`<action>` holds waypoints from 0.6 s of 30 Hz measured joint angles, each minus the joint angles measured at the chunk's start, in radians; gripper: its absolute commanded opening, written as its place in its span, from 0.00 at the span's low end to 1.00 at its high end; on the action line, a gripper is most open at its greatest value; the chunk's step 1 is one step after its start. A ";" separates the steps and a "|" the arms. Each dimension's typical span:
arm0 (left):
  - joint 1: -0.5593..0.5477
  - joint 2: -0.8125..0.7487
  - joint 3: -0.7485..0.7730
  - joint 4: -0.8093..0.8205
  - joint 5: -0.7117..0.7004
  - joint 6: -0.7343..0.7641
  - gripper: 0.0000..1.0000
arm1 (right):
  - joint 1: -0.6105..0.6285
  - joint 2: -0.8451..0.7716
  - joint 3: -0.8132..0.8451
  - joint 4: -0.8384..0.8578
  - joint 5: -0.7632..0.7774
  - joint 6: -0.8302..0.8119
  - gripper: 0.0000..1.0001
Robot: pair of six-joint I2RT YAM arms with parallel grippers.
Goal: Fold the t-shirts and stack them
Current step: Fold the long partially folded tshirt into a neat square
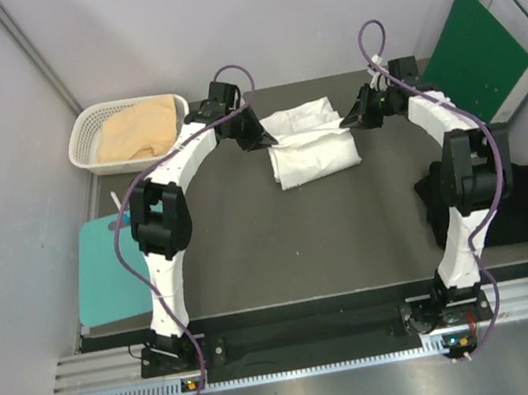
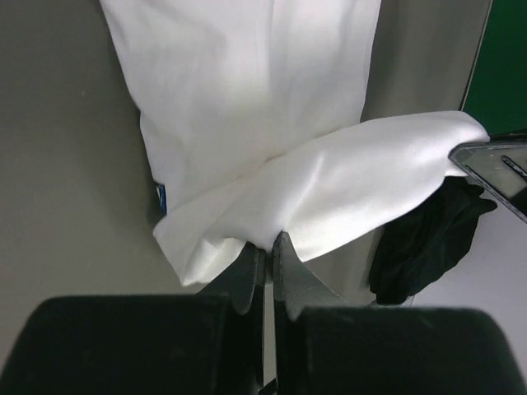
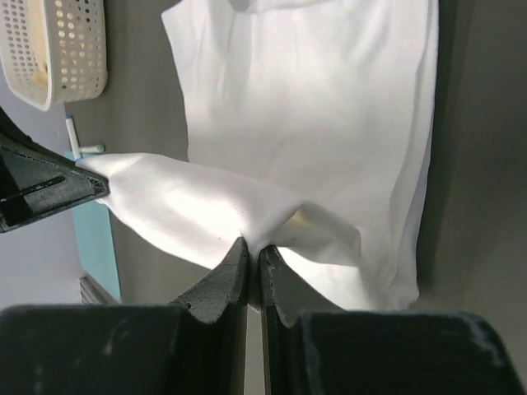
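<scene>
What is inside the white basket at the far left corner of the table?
A crumpled tan-peach t-shirt fills the basket. Whether anything lies under it cannot be seen, because the cloth covers the bottom.

Stretched between left gripper [image 1: 269, 139] and right gripper [image 1: 346, 121] at the far middle of the dark grey table [image 1: 252, 245]: rumpled white cloth t-shirt [image 1: 313, 159], seemingly pinched by the 2. Far left, tan-peach cloth t-shirt [image 1: 137, 133] heaped in a white perforated plastic basket [image 1: 80, 152]. Right edge, crumpled black cloth t-shirt [image 1: 522, 210].
</scene>
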 measured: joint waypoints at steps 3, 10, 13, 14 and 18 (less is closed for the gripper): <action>0.020 0.066 0.063 0.031 0.027 -0.002 0.00 | 0.000 0.073 0.047 0.051 0.001 0.015 0.08; 0.060 0.135 0.107 0.158 0.078 -0.055 0.00 | 0.003 0.192 0.181 0.156 -0.001 0.072 0.11; 0.079 0.163 0.120 0.227 0.101 -0.089 0.58 | 0.011 0.266 0.269 0.191 0.008 0.093 0.27; 0.085 0.169 0.122 0.237 0.105 -0.094 0.79 | 0.014 0.285 0.288 0.202 0.014 0.102 0.44; 0.121 0.244 0.143 0.365 0.158 -0.166 0.99 | 0.015 0.347 0.307 0.270 0.087 0.156 0.98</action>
